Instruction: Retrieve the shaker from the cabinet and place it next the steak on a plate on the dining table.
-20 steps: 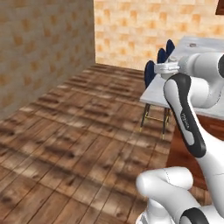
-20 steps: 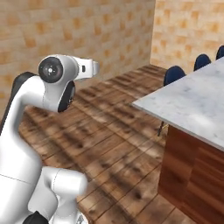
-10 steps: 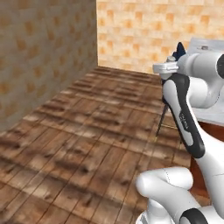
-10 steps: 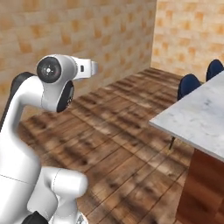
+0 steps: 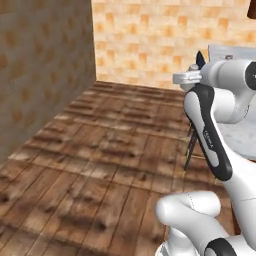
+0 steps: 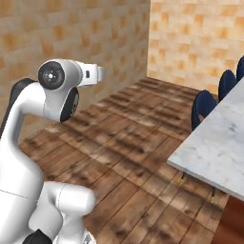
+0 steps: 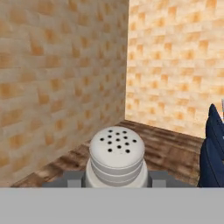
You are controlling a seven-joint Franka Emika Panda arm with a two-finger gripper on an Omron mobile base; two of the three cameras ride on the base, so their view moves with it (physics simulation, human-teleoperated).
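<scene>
1. Right base view: a room with tan brick walls and a wooden plank floor (image 6: 119, 157) takes up most of the frame.
2. The dining table, the counter (image 6: 217, 143) with a white marble top, comes in at the right edge, with dark blue stools (image 6: 204, 107) tucked along it. No plate or steak can be seen on the part in view.
3. The white arm (image 6: 28, 143) rises at lower left, folded back high over the base.
4. Hand view: the shaker (image 7: 117, 159) sits at lower centre, its holed cap facing the camera, held between the gripper (image 7: 117, 179) pads on either side.
5. Judged step: carrying the shaker toward the counter. Next, the plate must come into reach before lowering.
</scene>
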